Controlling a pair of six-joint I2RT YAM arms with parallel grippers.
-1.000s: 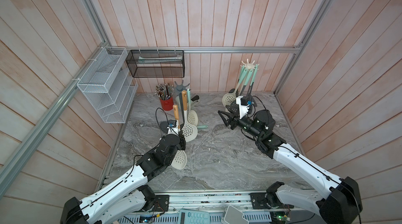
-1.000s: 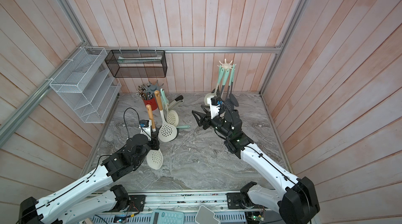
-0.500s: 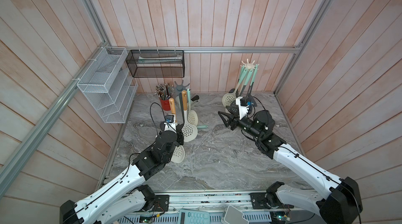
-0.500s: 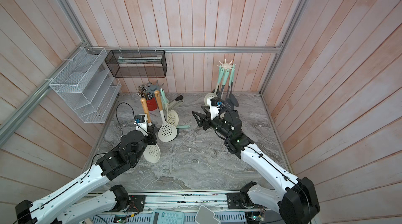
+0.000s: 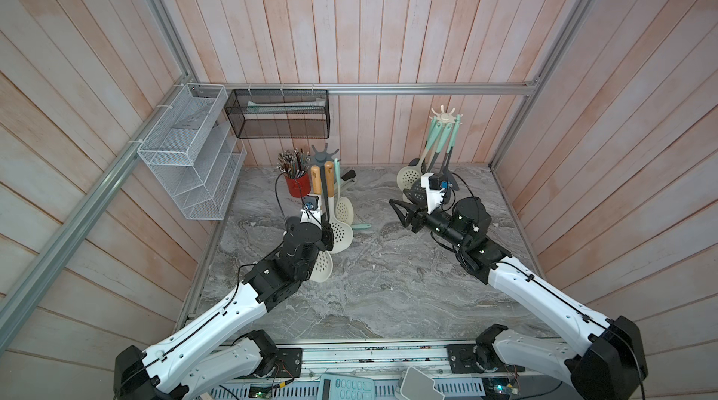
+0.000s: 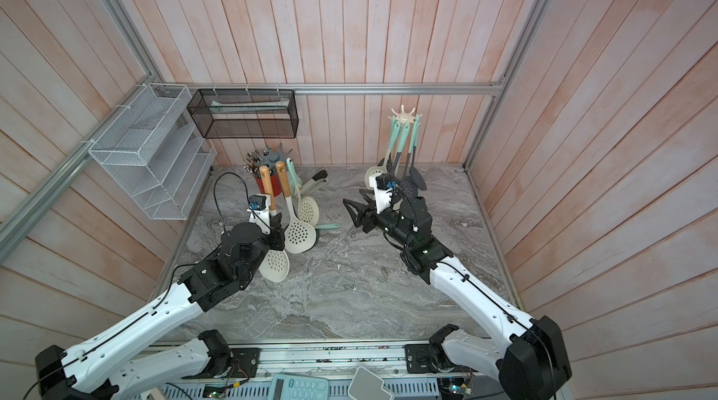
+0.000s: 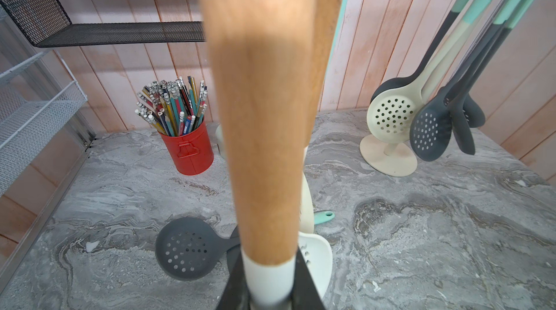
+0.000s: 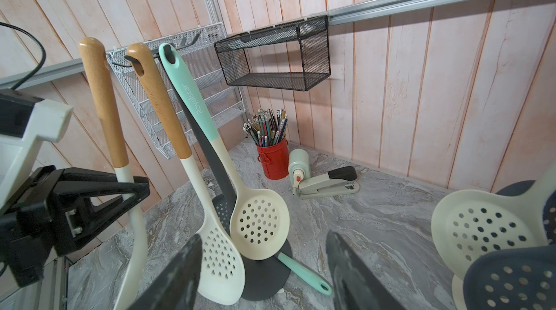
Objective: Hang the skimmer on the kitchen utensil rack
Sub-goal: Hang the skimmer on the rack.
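The left tool (image 7: pixel 268 287) pinches the skimmer (image 5: pixel 323 268) handle-up, seemingly beside the grey rack (image 5: pixel 325 155); right tool (image 5: pixel 398 212) gapes.

Utensil racks: two, a grey rack (image 5: pixel 325 153) and a cream rack (image 7: pixel 388 161)
Wood-handled skimmers (image 8: pixel 221 258): two
Teal-handled cream skimmers (image 8: pixel 258 227): two
Dark grey skimmers (image 7: pixel 186 251): two
Plain dark spoons (image 7: pixel 463 137): at least two, overlapping
Mesh baskets: two, a white basket (image 5: pixel 182 161) and a black basket (image 5: pixel 277 114)
Red pencil can (image 7: pixel 188 149): one
Stapler (image 8: pixel 328 186): one
Glue bottle (image 8: pixel 298 167): one
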